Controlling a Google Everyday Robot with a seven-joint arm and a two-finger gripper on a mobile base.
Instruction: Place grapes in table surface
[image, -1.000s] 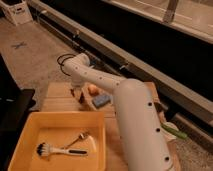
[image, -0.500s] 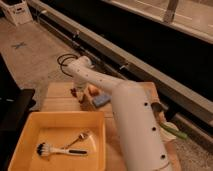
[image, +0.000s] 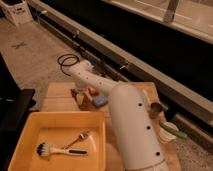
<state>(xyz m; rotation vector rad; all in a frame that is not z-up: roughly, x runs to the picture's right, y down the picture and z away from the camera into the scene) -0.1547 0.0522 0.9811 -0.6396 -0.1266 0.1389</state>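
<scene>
Grapes (image: 76, 93): sitting low at the gripper (image: 81, 98), touching or just above the table surface (image: 54, 100), beside the round orange object (image: 92, 91); grip impossible to tell. Ideally lowering straight to the table, closing gently, preventing rolling.

No readable text; white box (image: 15, 11) perhaps printed, illegible.

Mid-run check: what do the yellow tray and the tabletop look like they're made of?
The yellow tray looks like moulded plastic: uniform colour, rounded rim, faint sheen. The table surface is probably wood: light brown with a dull finish, though the grain can't be confirmed. The gripper is low over the table just beyond the tray, beside the round orange object.
</scene>
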